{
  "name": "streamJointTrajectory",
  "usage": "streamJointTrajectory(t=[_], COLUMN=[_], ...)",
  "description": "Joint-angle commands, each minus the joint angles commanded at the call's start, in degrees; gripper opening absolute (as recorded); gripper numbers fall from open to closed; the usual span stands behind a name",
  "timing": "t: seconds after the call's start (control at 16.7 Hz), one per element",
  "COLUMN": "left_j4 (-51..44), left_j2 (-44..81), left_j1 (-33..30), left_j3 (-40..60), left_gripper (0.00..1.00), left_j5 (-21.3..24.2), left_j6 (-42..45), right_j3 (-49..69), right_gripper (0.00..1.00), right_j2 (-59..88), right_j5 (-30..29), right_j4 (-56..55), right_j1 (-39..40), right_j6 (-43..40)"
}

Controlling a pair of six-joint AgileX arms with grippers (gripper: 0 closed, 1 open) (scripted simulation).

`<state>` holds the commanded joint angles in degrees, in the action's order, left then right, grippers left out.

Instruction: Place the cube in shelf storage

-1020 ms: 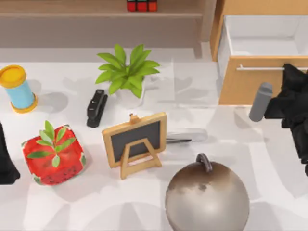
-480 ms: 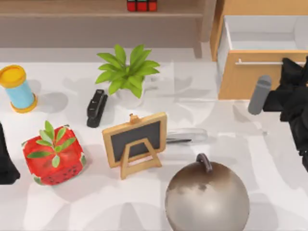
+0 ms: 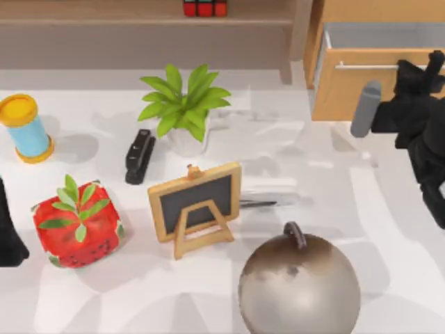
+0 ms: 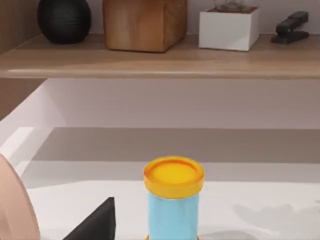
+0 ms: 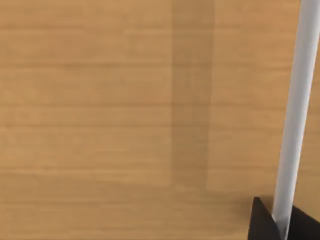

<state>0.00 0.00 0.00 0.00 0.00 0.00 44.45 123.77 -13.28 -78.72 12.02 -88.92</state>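
- We see the cube (image 3: 204, 8) sitting on the board of the shelf storage (image 3: 125, 22) at the far edge of the table, its red stickers facing up, cut off by the frame's upper edge.
- The shelf storage runs along the far side from the left to past the middle, with a grey-brown recess under the board.
- Just right of it stands the drawer cabinet (image 3: 348, 97); its drawer is pulled out a little, and the thin silver handle (image 3: 365, 67) crosses the drawer front.
- Our right gripper (image 3: 417, 73) is at the drawer front, at the handle's right part. In the right wrist view the handle (image 5: 295, 120) runs across the wood front and passes between two dark fingertips (image 5: 262, 222), so the fingers sit narrowly about the handle; we cannot tell whether they press on it.
- Our left arm (image 3: 8, 229) is parked at the table's left edge; we cannot tell how its fingers stand.
- On the white table (image 3: 334, 202) stand a potted plant (image 3: 182, 104), a black stapler (image 3: 139, 156) beside it, and a blue spool with a yellow cap (image 3: 24, 129) farther left.
- Nearer are a strawberry-patterned cube (image 3: 78, 224), a small chalkboard easel (image 3: 196, 206) and a large grey kettlebell (image 3: 299, 282).
- The left wrist view faces the spool (image 4: 173, 197), with the shelf board (image 4: 160, 62) beyond it.
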Motion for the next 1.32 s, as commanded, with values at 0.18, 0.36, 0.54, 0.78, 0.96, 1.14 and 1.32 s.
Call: streamJointTrajectory(t=[0.18, 0.36, 0.54, 0.78, 0.96, 1.14, 1.32], left_j4=[0.0, 0.0, 0.0, 0.0, 0.0, 0.0, 0.0], left_j2=[0.0, 0.0, 0.0, 0.0, 0.0, 0.0, 0.0], left_j1=[0.0, 0.0, 0.0, 0.0, 0.0, 0.0, 0.0], left_j3=[0.0, 0.0, 0.0, 0.0, 0.0, 0.0, 0.0], left_gripper=[1.0, 1.0, 1.0, 1.0, 1.0, 1.0, 1.0], left_j5=[0.0, 0.0, 0.0, 0.0, 0.0, 0.0, 0.0], left_j6=[0.0, 0.0, 0.0, 0.0, 0.0, 0.0, 0.0], right_j3=[2.4, 2.2, 4.1, 10.9, 16.3, 18.8, 18.8], right_gripper=[0.0, 0.0, 0.0, 0.0, 0.0, 0.0, 0.0], right_j2=[0.9, 0.7, 1.6, 4.9, 7.1, 8.1, 8.1], right_j5=[0.3, 0.2, 0.3, 1.3, 1.9, 2.1, 2.1], right_j4=[1.5, 1.6, 2.4, 6.5, 9.4, 10.8, 10.8], right_j1=[-0.6, -0.2, -0.4, -1.2, -1.9, -2.2, -2.2], right_j6=[0.0, 0.1, 0.1, -0.2, 0.0, 0.0, 0.0])
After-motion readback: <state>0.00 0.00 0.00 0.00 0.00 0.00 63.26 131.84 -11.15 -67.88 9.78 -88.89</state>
